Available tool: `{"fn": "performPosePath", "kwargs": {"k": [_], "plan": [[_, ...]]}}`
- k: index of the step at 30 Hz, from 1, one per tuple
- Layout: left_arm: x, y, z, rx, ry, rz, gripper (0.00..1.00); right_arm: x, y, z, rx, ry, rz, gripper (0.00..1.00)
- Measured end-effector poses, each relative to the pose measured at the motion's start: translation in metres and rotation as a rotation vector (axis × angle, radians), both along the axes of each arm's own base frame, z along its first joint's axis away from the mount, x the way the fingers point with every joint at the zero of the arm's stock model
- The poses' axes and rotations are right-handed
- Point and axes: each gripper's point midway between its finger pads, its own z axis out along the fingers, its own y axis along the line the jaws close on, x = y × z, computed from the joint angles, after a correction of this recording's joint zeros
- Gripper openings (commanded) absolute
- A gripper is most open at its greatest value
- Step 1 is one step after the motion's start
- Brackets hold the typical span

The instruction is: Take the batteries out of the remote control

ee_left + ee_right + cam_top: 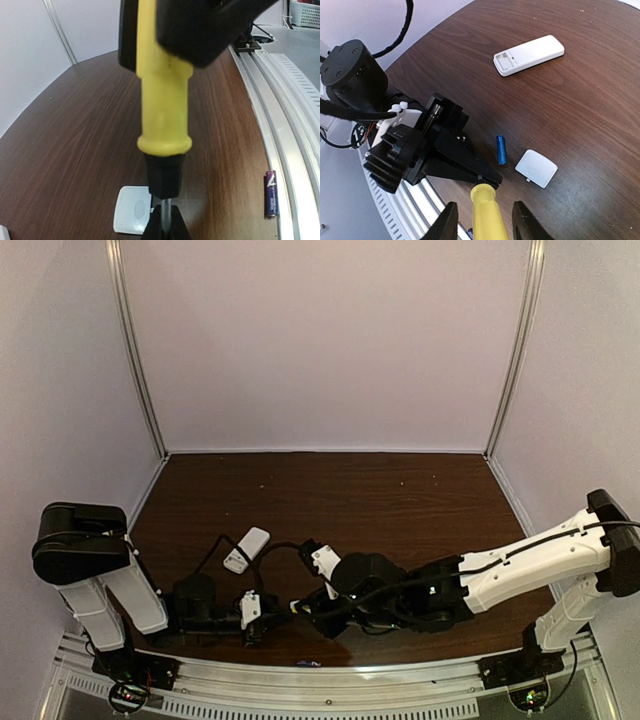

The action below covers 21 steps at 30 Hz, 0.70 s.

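Tool handover looking in hand. Left gripper (pixel 490 181) pinching shut on shaft of yellow-handled screwdriver (pixel 162 100). Right gripper (pixel 485 220) flanking handle, jaws slightly parted, not gripping. Flat white plastic remote control (pixel 529 55) lying on dark wooden surface (pixel 590 110), compartment showing empty. Tiny blue cylindrical batteries (pixel 501 149) lying out of it. Next move calling for right gripper backing clear.
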Motion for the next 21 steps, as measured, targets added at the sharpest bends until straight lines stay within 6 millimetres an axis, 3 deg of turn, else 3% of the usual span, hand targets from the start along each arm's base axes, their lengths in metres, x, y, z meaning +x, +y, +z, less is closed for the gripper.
{"fn": "performPosePath", "kwargs": {"k": [5, 10, 16, 21], "plan": [[0.011, 0.003, -0.001, 0.007, -0.010, 0.068, 0.00, 0.008, -0.011, 0.018, 0.026, -0.033, -0.055, 0.66], [0.027, 0.009, -0.001, 0.018, -0.031, 0.164, 0.00, 0.016, -0.026, 0.036, 0.055, -0.061, -0.117, 0.78], [0.062, 0.015, 0.009, -0.006, -0.058, 0.346, 0.00, 0.026, -0.050, 0.041, 0.043, -0.095, -0.197, 0.98], [0.100, 0.035, 0.026, -0.078, -0.021, 0.534, 0.00, 0.033, -0.068, 0.046, 0.033, -0.123, -0.259, 1.00]]}}
